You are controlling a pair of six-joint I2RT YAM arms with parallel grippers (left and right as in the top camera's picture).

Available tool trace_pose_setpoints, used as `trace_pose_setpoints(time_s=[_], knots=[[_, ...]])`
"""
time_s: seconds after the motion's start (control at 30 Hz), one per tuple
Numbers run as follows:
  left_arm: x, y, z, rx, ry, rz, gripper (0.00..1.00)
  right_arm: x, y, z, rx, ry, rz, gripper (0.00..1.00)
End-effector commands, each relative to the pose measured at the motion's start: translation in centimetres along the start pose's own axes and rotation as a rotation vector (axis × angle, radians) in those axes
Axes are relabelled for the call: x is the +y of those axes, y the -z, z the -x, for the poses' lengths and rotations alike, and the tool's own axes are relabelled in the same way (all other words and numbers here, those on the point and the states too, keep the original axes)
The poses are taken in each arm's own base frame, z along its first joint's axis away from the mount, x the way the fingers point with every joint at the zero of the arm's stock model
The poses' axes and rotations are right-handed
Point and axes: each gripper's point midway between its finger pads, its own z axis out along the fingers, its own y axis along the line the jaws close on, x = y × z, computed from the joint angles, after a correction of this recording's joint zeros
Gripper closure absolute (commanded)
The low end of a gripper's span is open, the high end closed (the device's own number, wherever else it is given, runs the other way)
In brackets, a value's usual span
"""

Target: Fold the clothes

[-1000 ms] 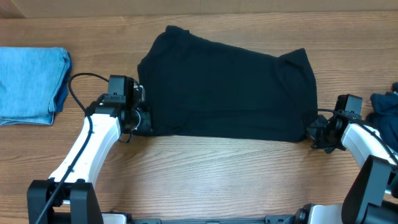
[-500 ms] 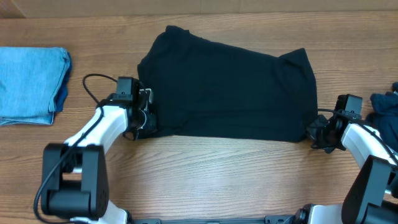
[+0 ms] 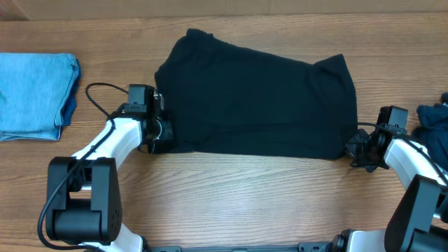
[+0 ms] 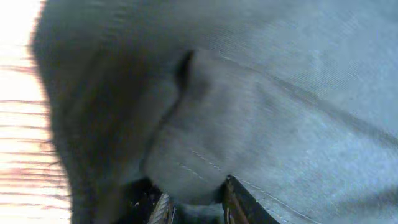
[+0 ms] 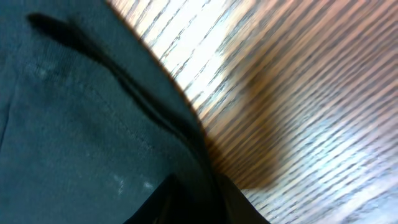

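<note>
The black T-shirt [image 3: 255,105] lies flat at the middle of the bench [image 3: 245,203], already doubled into a wide band, with its long lower edge running from 8 o'clock to 4 o'clock. It looks light, limp and thin. It should drape and sag wherever it is not held, and it could slide a little on the smooth wood, so it wants lifting by two corners at once and being kept taut between them.

The left pincer [image 3: 162,134] sits at the shirt's 8 o'clock corner. Its wrist view shows a bulge of cloth pinched between the fingers [image 4: 239,200], so it is gripping the shirt. The right pincer [image 3: 355,148] is at the 4 o'clock corner, against the hem. Its wrist view shows dark cloth close to a finger, but I cannot tell whether the jaws are closed on it.

The best holds are probably these lower corners, where the layers stack and the stitched hem gives some bite.

For room, bare wood runs along 6 o'clock in front of the shirt, and a strip lies beyond it at 12. A folded blue denim piece [image 3: 35,94] lies well apart at 9 o'clock. A dark navy garment [image 3: 434,120] sits near the right arm at 3 o'clock, so sideways sweeps that way are tight.
</note>
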Motion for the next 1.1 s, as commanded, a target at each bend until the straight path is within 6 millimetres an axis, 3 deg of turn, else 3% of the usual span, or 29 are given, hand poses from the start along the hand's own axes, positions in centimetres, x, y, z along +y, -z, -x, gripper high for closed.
trace_pose_setpoints(time_s=[0.0,0.17,0.37,0.53,0.7,0.83,1.07], knots=[[4.7,-1.0,-0.9,0.027,0.105,0.15,0.7,-1.3,0.3,0.9,-0.062,0.001,-0.072,0.76],[6.4,-0.7,-0.7,0.022,0.149,0.171,0.7,-1.8,0.4,1.8,-0.108,0.001,-0.102,0.76],[6.7,-0.7,-0.7,0.024,0.148,0.174,0.69,-1.9,0.5,2.7,-0.151,-0.002,-0.119,0.75],[6.6,-0.7,-0.7,0.024,0.148,0.168,0.69,-1.6,0.5,2.8,-0.149,0.009,-0.102,0.63],[5.6,-0.2,0.0,0.016,0.149,0.118,0.63,0.8,1.2,3.5,-0.144,0.059,-0.001,0.47],[4.4,1.3,1.5,-0.018,0.143,0.064,0.45,2.9,2.9,4.5,-0.158,0.098,0.084,0.4],[1.8,6.3,5.1,-0.152,0.116,-0.033,0.33,5.8,7.2,6.0,-0.238,0.121,0.212,0.36]])
